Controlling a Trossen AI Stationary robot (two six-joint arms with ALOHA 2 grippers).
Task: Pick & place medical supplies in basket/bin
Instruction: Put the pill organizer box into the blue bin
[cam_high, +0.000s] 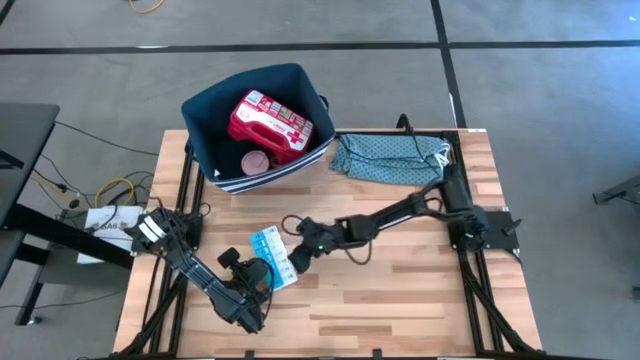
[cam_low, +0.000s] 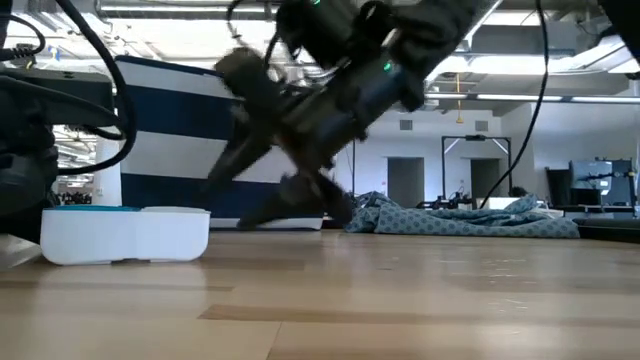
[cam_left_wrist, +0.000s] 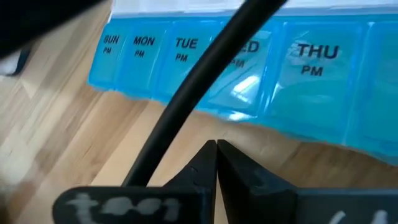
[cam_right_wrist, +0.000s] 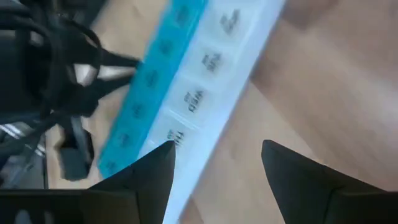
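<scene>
**One pill organiser left on the counter, both pincers at it**

Two supplies already lie inside the large navy soft-sided bin (cam_high: 215, 120) at the far left of the wooden counter (cam_high: 400, 290): a red first-aid pouch with white lettering (cam_high: 270, 122) and a pink round tub (cam_high: 256, 162). What remains for you is the light-blue and white weekly pill organiser (cam_high: 272, 257), lying flat near the front left, well apart from the bin.

Your right pincer (cam_right_wrist: 214, 168) hangs just over the organiser with its fingers partly open, one on each side of the white row, which looks like the set-up for a grasp across the narrow width. It holds nothing yet.

Your left pincer (cam_left_wrist: 216, 163) sits low beside the blue row, fingers pressed together and empty; it may be bracing the box, though that is only a guess.

A teal patterned cloth (cam_high: 390, 158) lies bunched at the far edge, near the bin; leave it alone.
</scene>
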